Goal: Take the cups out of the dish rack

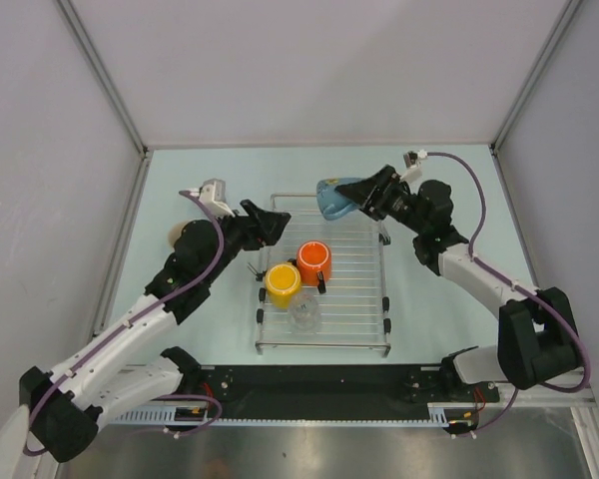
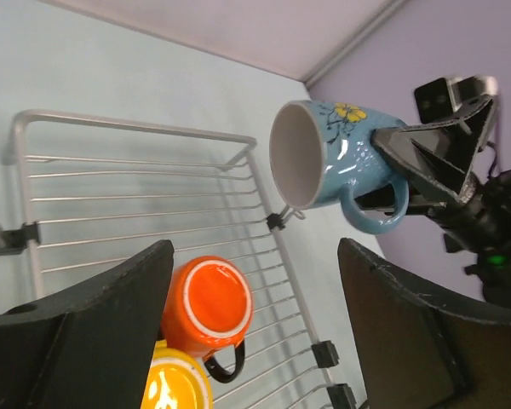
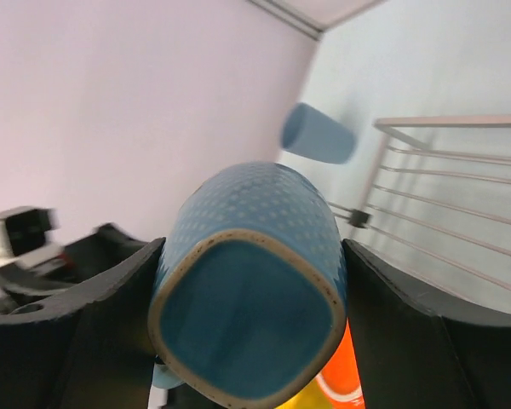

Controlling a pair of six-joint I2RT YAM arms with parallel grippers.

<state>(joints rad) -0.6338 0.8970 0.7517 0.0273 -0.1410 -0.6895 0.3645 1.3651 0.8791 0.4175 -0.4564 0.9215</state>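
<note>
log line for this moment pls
right gripper: holds blue mug, tilted, raised | left gripper: open, empty | on dish rack: orange mug, yellow cup, clear glass

The gripper (image 3: 254, 294) clamps a blue cup (image 3: 251, 256) between its two black fingers (image 3: 85, 332), the cup's dotted side and darker base turned toward the camera. Beyond it a second blue cup (image 3: 318, 134), blurred, sits on the pale counter (image 3: 434, 60) near the corner of the wire rack (image 3: 447, 213). Slivers of an orange cup (image 3: 347, 368) and a yellow cup (image 3: 311, 399) peek out under the held cup.
</note>
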